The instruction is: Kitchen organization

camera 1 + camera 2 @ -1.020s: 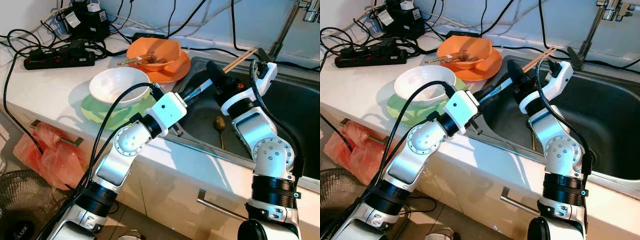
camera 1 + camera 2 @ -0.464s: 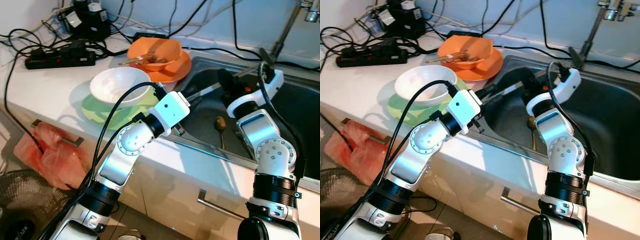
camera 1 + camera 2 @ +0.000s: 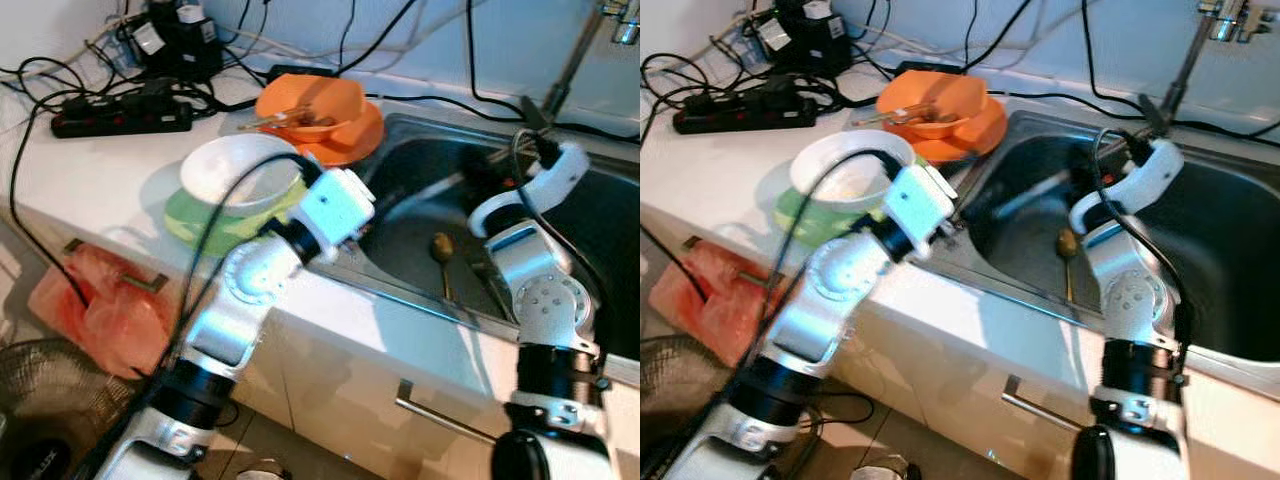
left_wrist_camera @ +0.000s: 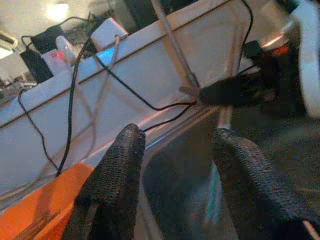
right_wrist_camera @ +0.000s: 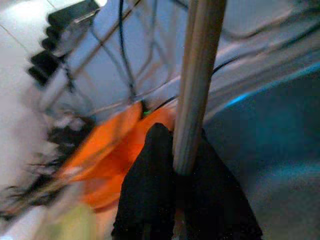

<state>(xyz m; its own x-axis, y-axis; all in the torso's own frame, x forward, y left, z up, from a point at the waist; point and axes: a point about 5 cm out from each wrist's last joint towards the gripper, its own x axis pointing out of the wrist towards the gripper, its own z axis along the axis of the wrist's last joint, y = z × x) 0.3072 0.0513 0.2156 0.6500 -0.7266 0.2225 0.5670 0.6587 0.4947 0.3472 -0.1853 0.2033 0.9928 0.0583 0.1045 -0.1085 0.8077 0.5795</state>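
We see the sink [image 3: 600,215] as brushed steel with a dull sheen, the countertop [image 3: 110,165] smooth, glossy white. Orange bowl [image 3: 310,100] and white bowl [image 3: 235,170] look like glossy plastic or glazed ware, we can't tell which; the chopsticks [image 5: 197,75] read as pale bare wood, matt. Left gripper [image 4: 172,165] fingers [image 4: 117,175] carry a rough, knurled black rubber-like texture; arm shells [image 3: 530,290] are satin silver metal with glossy white plastic covers, and the bag [image 3: 95,305] is thin crinkled orange plastic.
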